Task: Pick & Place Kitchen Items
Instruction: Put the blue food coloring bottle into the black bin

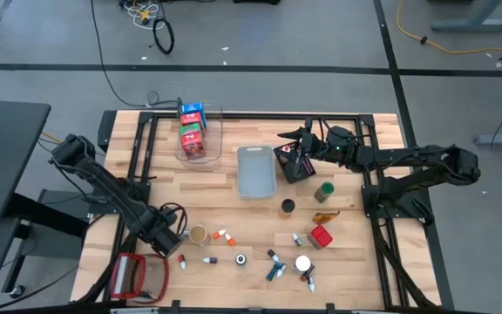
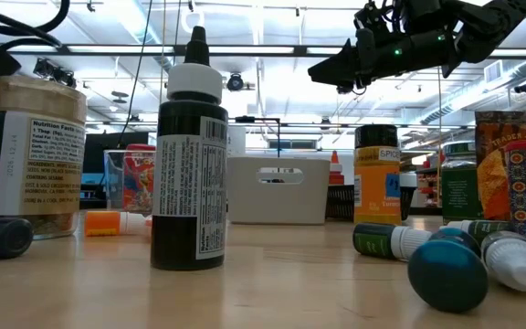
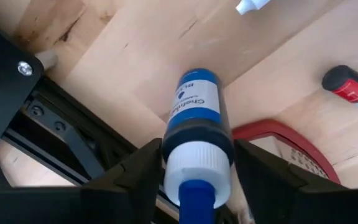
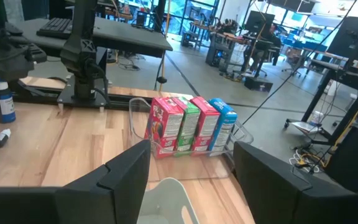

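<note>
Jaws of my left gripper (image 3: 194, 180) flank the blue-labelled bottle (image 3: 194, 106), touching its shoulder, at the table's near left corner; grip unconfirmed. My right gripper (image 4: 191, 177) waits spread near the grey bin (image 1: 256, 170).

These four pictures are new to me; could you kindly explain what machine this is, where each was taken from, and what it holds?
Two dark robot arms work at a wooden table. One picture looks straight down, one looks level across the tabletop, and two come from cameras on the wrists. The left gripper sits at the near left of the table, its fingers on either side of a small blue-labelled bottle. The right gripper hangs open, holding nothing, near the grey bin. A clear bin holds red, green and blue cartons. Small bottles and jars lie scattered.
</note>
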You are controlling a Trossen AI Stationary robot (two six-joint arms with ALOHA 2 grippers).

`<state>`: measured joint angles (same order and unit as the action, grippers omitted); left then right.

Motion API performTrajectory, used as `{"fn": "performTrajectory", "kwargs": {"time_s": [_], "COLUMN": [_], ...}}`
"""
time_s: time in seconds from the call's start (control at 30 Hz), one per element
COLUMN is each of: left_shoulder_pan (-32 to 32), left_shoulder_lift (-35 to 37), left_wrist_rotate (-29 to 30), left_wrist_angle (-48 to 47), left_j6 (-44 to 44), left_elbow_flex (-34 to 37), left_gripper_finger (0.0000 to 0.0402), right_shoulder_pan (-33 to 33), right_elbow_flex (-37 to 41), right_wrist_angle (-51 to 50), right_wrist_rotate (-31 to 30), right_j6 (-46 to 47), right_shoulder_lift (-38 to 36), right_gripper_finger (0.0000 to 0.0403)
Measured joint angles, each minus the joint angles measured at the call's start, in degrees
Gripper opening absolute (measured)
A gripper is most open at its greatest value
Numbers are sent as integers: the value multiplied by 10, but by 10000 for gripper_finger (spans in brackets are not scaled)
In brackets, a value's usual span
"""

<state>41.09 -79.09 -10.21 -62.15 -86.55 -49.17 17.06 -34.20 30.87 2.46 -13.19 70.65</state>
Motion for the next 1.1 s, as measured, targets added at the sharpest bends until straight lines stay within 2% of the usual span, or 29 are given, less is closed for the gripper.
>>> {"fn": "performTrajectory", "kwargs": {"time_s": [0.17, 0.43, 0.57, 0.7, 0.8, 0.93, 1.03, 1.1], "left_shoulder_pan": [1, 0, -5, -18, -31, -57, -88, -104], "left_shoulder_lift": [0, 0, 0, 0, 0, 0, 2, 4], "left_wrist_rotate": [8, -8, 11, 17, 49, 121, 177, 204], "left_wrist_angle": [0, 4, -42, -143, -206, -279, -277, -277], "left_j6": [2, 20, 36, 48, 65, 90, 125, 153], "left_elbow_flex": [0, -21, -63, -123, -180, -265, -313, -344], "left_gripper_finger": [160, 171, 159, 157, 168, 170, 161, 159], "right_shoulder_pan": [0, 0, 0, 0, 0, 0, -1, -3], "right_elbow_flex": [0, 0, 0, 0, 0, 1, 1, 1], "right_wrist_angle": [0, 0, 9, 32, 46, 79, 122, 154], "right_wrist_rotate": [0, 0, 0, 5, 34, 117, 173, 185], "right_j6": [0, 0, 0, 4, 6, 12, 42, 57], "right_shoulder_lift": [0, 0, 0, 0, 0, 8, 26, 40], "right_gripper_finger": [240, 240, 240, 240, 240, 240, 240, 240]}}
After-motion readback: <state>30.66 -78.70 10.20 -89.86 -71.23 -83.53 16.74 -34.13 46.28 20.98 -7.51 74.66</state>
